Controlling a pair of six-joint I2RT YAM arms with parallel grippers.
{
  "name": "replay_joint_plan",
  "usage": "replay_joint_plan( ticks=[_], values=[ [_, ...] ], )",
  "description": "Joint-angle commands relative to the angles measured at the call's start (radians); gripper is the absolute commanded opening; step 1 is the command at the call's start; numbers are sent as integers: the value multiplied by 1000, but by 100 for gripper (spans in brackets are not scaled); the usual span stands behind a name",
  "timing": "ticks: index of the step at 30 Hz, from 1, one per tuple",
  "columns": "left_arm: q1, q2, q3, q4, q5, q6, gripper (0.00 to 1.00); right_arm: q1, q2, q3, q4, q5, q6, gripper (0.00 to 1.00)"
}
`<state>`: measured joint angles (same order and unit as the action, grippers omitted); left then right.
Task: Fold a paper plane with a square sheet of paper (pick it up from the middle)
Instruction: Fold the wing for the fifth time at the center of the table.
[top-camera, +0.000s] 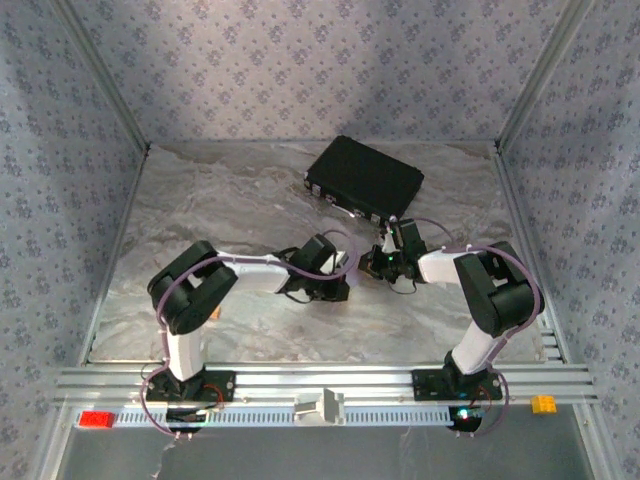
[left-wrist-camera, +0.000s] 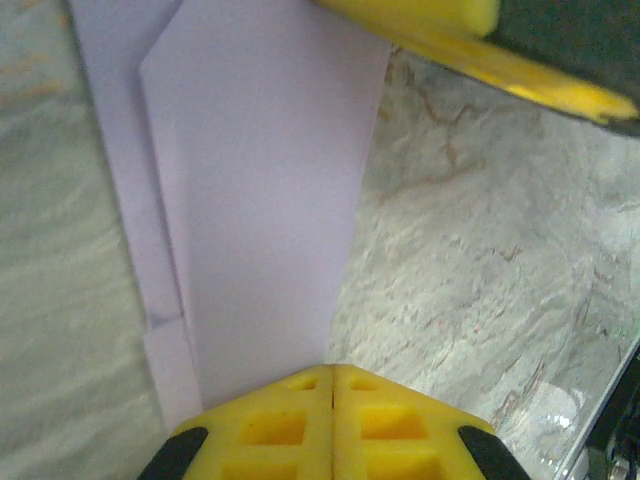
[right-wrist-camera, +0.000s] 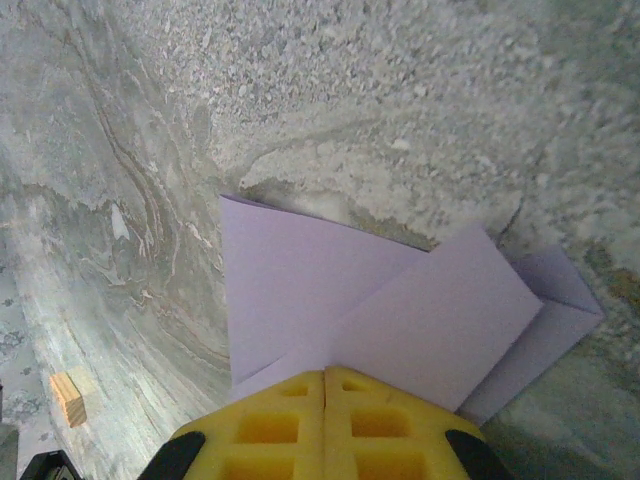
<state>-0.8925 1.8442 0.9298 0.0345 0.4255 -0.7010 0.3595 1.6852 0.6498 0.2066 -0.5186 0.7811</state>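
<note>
The pale lilac sheet of paper lies flat on the marble table, folded into long layered flaps with a slanted point, like a paper plane in the making. My left gripper is shut, its yellow tips resting on the paper's near corner. One yellow finger of my right gripper reaches over the far end. In the right wrist view the paper shows overlapping triangular layers, and my right gripper is shut with its tips on the edge. From above, the left gripper and right gripper meet at mid-table and cover the paper.
A black rectangular case lies just behind the grippers. A small tan block sits on the table beside the left arm. Patterned walls enclose the table on three sides. A red brick and an orange brick rest on the front rail.
</note>
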Motion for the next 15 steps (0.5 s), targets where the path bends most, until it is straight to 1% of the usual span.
replay_joint_plan(
  ticks=[1,9,15],
  values=[
    [-19,-30,-77,-135,13,21,7,-8,46,-19,-102,86,-10,4],
    [-29,-132,-163,-144,-14,18,6,-5,44,-12,-102,80,-8,4],
    [-29,-216,-140,-146,-71,15,6,-1,36,-11,-103,79,-7,4]
  ],
)
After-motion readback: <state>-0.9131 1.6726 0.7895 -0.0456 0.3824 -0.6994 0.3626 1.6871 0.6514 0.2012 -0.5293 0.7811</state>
